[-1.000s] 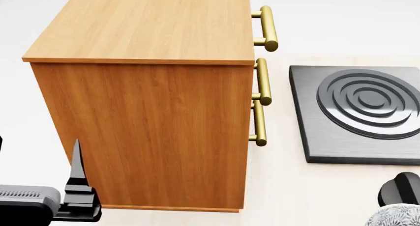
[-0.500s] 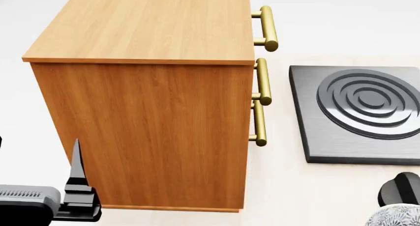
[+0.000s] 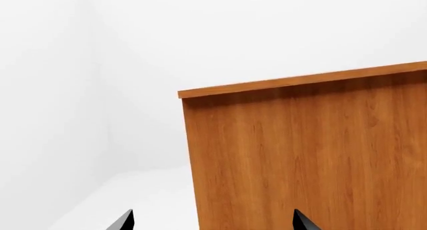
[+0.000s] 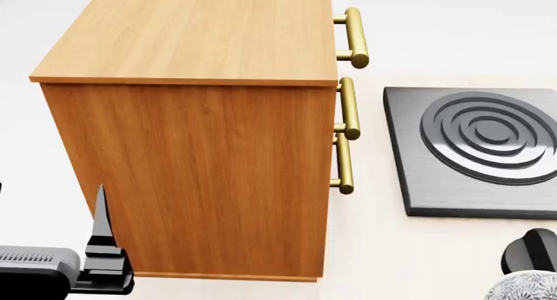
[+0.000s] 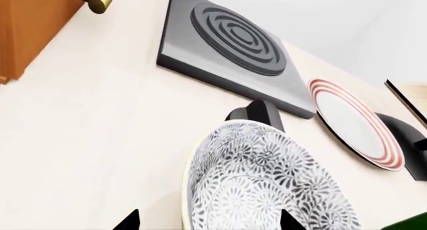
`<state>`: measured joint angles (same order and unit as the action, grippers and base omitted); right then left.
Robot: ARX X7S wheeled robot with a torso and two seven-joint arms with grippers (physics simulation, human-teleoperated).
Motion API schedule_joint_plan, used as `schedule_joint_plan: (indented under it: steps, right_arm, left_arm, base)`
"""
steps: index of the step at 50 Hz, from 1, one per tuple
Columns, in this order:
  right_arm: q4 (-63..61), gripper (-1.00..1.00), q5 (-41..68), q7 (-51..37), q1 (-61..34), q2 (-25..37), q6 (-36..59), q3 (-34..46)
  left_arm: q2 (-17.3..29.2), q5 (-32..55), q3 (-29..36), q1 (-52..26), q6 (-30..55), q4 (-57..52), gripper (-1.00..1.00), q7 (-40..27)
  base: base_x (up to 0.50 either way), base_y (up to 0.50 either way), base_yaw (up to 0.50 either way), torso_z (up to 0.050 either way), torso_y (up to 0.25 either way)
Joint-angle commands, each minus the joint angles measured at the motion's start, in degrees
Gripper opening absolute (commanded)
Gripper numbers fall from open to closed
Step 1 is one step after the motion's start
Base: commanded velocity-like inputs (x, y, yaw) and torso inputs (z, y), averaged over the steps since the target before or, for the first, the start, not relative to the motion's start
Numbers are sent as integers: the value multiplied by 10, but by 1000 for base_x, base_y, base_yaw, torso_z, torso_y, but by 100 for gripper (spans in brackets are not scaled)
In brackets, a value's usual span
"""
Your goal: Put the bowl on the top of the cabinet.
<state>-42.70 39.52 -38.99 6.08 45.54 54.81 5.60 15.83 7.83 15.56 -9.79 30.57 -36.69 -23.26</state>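
1. Grey floral pattern covers the bowl [image 5: 267,185], which we see sitting on the pale counter [image 5: 87,140] with nothing visible inside, just before the right claw [image 5: 207,221].
2. We see that claw's tips spread wide on either side of the bowl's rim, gripping nothing.
3. The left claw [image 3: 210,221] stands open and bare beside the cabinet [image 4: 200,117].
4. A red-ringed plate [image 5: 353,122] lies next to the black burner slab [image 5: 227,50].

looks like i'm in a simulated kitchen, pale wooden counter [image 4: 374,248], square dark grey hob with ringed burner [image 4: 477,150], flat red-ringed white plate [image 5: 353,122], tall orange-brown wooden cabinet [image 4: 200,163] beside me
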Motion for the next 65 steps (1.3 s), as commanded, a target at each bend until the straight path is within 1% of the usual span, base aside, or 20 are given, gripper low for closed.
schedule_joint_plan:
  steps: [1, 65]
  right_arm:
    - [8, 100, -4, 2, -2, -1, -5, 6]
    - [51, 100, -21, 16, -3, -10, -36, 28]
  left_arm:
    - [2, 2, 1, -1, -1, 0, 100, -3]
    - [11, 13, 10, -1, -9, 6, 100, -14]
  base:
    - [0, 0, 0, 0, 0]
    - [0, 0, 0, 0, 0]
